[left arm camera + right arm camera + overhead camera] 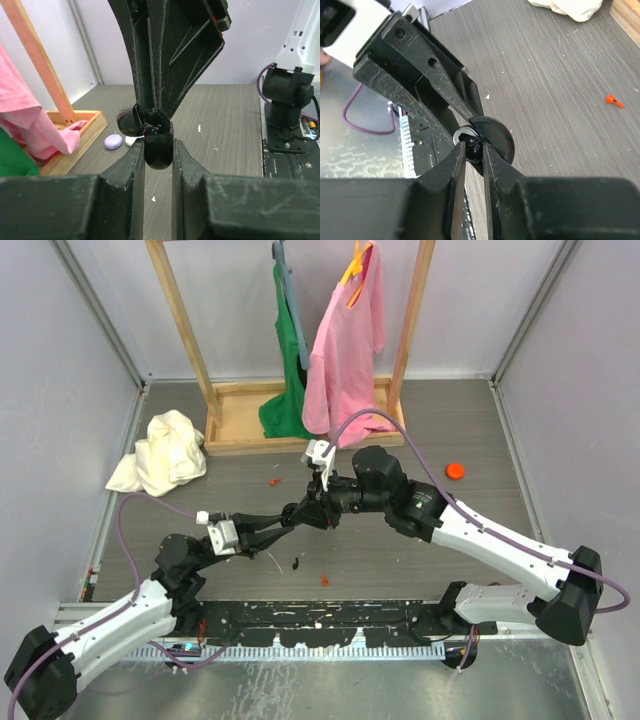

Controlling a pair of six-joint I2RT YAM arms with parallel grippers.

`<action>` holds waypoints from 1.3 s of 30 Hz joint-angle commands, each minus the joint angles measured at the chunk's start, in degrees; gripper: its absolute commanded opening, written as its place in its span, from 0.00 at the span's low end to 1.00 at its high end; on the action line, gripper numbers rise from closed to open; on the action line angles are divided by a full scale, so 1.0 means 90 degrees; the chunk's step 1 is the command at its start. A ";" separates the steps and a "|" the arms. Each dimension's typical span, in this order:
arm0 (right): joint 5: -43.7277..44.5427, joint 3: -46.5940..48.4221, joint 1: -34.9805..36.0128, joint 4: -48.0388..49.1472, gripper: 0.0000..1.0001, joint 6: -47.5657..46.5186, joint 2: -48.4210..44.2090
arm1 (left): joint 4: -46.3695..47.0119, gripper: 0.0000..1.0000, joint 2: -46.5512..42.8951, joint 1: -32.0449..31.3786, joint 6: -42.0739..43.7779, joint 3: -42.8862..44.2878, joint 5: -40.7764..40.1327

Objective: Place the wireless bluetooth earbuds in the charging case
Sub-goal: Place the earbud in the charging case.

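Your right gripper (472,150) is pinched nearly closed on the black earbud (471,154), which sits at the mouth of the charging case (159,150), straight ahead of the grip. Your left gripper (159,159) clamps the charging case upright by its sides, lid (127,121) swung open, both held above the table (420,440); seating depth cannot be told.

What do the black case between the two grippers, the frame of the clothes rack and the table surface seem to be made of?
Case: probably hard plastic, glossy black, since it shows sharp bright reflections.
Rack frame: bare light wood, matt, with a warm tan colour and faint grain.
Table surface: matt grey with a wood-grain pattern, perhaps laminate; the look leaves it open.
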 commanded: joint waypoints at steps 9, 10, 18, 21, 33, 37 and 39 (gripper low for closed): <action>-0.1560 0.0804 -0.0040 -0.0865 0.27 -0.2768 0.0291 | 0.0275 0.00 0.0517 -0.0045 -0.0322 0.0639 0.1324; -0.1584 0.0816 -0.0043 -0.0872 0.28 -0.2838 0.0308 | 0.0286 0.00 0.0558 -0.0038 -0.0327 0.0658 0.1381; -0.1638 0.1143 -0.0052 -0.1053 0.37 -0.3116 0.0488 | 0.0296 0.00 0.0695 -0.0039 -0.0334 0.0682 0.1455; -0.1400 0.1206 -0.0050 -0.1070 0.39 -0.2980 0.0441 | 0.0268 0.00 0.0684 -0.0040 -0.0281 0.0631 0.1256; 0.0389 0.0528 -0.0128 -0.0484 0.48 -0.1947 -0.0252 | -0.0472 0.00 0.0712 -0.0043 0.0291 0.0446 -0.0993; 0.0706 0.0178 -0.0130 -0.0445 0.49 -0.1796 -0.0238 | -0.0746 0.00 0.0767 -0.0040 0.0348 0.0455 -0.2128; 0.0797 0.0009 -0.0133 -0.0401 0.49 -0.1791 -0.0155 | -0.0959 0.00 0.0809 -0.0039 0.0376 0.0496 -0.2738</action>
